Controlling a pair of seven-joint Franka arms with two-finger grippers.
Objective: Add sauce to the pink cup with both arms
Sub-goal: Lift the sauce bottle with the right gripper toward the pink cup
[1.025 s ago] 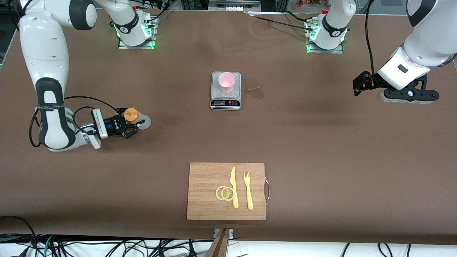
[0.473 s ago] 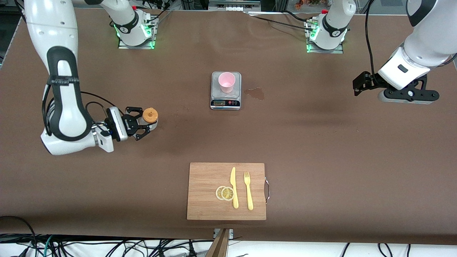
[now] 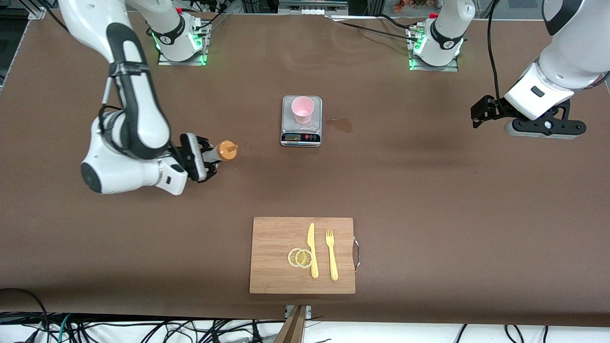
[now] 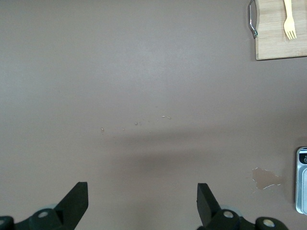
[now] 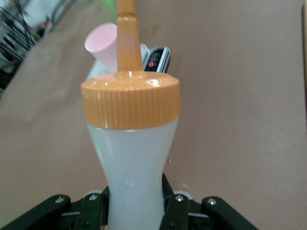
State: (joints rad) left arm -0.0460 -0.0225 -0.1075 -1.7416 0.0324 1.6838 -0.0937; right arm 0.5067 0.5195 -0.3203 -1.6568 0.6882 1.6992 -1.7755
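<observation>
One squeeze bottle clamped in my right gripper; I keep its nozzle aimed at the pink cup. The left gripper waits, jaws wide.

The right gripper has carried the bottle toward the cup (nozzle now tipped cupward).

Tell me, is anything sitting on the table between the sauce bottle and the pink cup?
Only the scale under the pink cup; otherwise bare tablecloth from the sauce bottle, front view.
</observation>
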